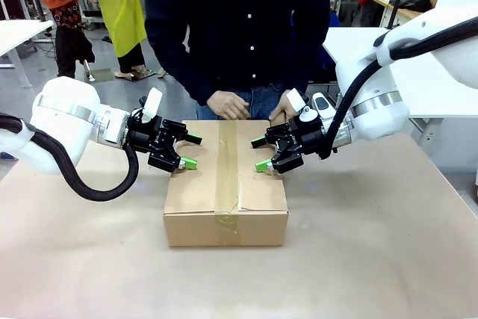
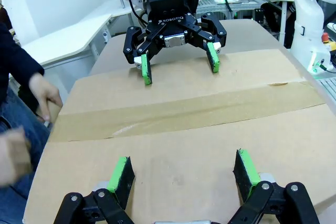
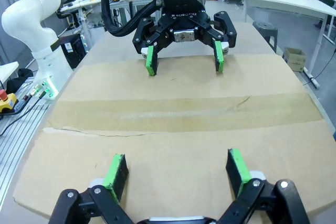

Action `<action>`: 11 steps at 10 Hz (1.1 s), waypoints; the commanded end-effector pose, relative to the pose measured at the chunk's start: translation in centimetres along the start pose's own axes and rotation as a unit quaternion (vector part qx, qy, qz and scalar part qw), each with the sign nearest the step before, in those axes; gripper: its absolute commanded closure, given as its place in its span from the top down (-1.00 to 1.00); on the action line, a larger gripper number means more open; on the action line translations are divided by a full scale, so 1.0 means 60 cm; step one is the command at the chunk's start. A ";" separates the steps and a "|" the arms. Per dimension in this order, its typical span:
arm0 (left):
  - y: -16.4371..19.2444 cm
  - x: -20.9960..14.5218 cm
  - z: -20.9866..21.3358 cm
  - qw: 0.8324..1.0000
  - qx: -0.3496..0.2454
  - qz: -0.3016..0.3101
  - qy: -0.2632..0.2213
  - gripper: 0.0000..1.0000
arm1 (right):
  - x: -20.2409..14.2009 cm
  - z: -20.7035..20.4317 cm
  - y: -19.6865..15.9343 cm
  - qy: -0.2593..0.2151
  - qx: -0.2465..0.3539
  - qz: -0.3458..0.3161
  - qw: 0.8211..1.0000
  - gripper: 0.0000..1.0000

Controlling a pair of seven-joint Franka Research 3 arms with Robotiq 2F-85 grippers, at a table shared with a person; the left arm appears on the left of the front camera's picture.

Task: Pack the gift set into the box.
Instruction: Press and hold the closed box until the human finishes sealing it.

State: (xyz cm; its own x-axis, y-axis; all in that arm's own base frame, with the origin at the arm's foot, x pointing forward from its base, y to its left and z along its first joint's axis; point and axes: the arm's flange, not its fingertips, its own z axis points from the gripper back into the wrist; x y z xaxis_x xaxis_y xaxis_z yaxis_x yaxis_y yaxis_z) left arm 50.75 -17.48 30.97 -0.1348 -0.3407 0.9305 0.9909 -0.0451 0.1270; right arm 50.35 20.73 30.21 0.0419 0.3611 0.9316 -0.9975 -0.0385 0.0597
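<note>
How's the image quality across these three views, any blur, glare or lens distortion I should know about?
Front view: even indoor light, sharp, soft shadow under the plain brown cardboard box. Left wrist view: the person's hand at the left edge is motion-blurred; wide-angle lens bows the box edges. Right wrist view: sharp, a faint sheen on the brown tape strip, same bowing.

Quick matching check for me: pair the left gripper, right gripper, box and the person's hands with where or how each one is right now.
Things:
1. left gripper
2. right gripper
3. box
4. person's hands

States:
A. closed, tape along the top seam
B. open, at the box's right side
C. at the box's far edge
D. open, at the box's left side

Pairs: 1-D, 2-B, 3-A, 4-C
</note>
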 end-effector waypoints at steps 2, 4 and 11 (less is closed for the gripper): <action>-0.016 0.068 0.109 0.991 -0.069 0.115 -0.018 1.00 | 0.085 0.107 0.042 -0.046 -0.022 -0.101 0.994 1.00; -0.044 0.077 0.247 0.974 -0.067 0.203 -0.076 1.00 | 0.098 0.263 0.100 -0.089 -0.099 -0.202 0.970 1.00; -0.136 -0.091 0.516 0.921 0.068 0.310 -0.226 1.00 | -0.098 0.519 0.212 -0.213 -0.183 -0.340 0.898 1.00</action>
State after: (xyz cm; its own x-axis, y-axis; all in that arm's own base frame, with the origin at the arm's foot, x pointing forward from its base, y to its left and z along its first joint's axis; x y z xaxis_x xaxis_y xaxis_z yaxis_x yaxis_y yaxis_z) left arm 44.24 14.66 32.80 0.4652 0.2338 0.8538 0.8409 0.1848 -0.5087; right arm 39.58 -11.56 33.88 0.6065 -0.2435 0.7569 -0.6531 0.3904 0.6489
